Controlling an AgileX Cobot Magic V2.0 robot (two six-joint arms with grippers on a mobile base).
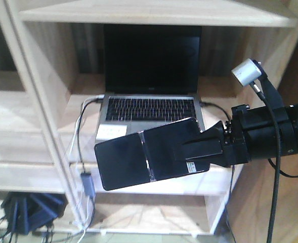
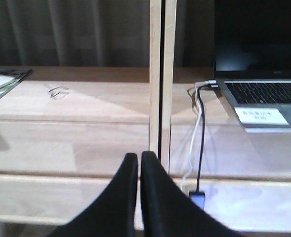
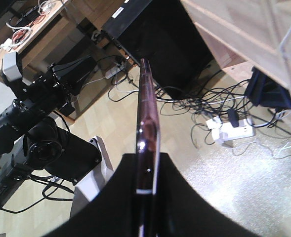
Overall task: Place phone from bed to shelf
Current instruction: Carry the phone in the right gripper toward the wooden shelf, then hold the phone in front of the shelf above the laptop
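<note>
as it grips the phone (image 1: 133, 162) end, right gripper (image 1: 199, 149) points left across the shelf (image 1: 90, 129) front; left gripper (image 2: 139, 160) pinched closed. laptop (image 1: 151, 109) ahead of right gripper.

The front-facing camera stands close before the shelf (image 1: 83, 88), looking down at the laptop (image 1: 151, 109) in its cubby. The left wrist camera peers out over the left gripper (image 2: 139, 157) at that same laptop (image 2: 264, 94) and shelf (image 2: 86, 103), nearer and further left. The right wrist camera faces down past the phone (image 3: 147, 123) at the floor (image 3: 204, 187) and cables (image 3: 185, 106).
</note>
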